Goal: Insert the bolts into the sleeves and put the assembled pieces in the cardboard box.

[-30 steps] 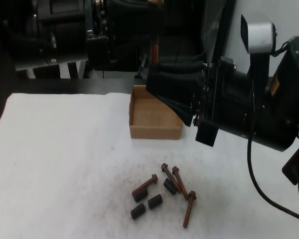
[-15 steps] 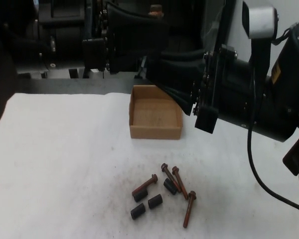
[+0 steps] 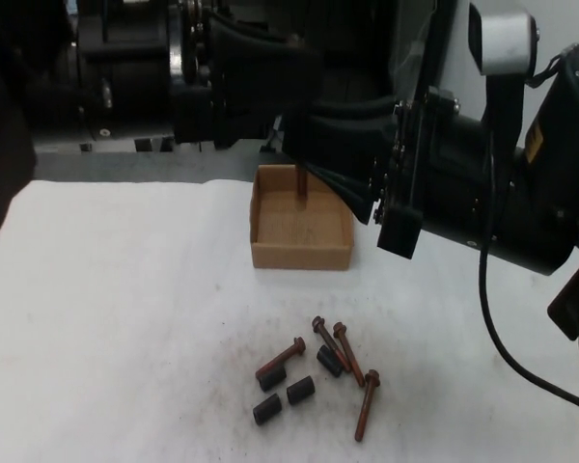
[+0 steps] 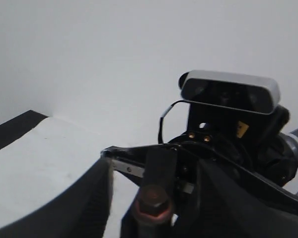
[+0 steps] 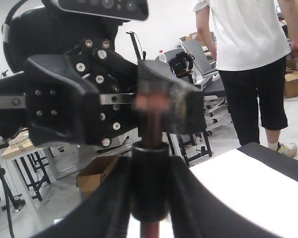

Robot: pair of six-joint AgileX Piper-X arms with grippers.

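Arm [image 3: 463, 203] overlaps cardboard box [image 3: 299, 256]; bolt [image 3: 300, 183] seemingly above.

No text, number or sign is legible. A small yellow label [image 3: 533, 157] on an arm [image 3: 463, 207], right of the cardboard box [image 3: 301, 256], is too small to read.

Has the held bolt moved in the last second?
Yes, downward. The bolt now hangs before the back wall of the cardboard box; earlier it was above the rim.
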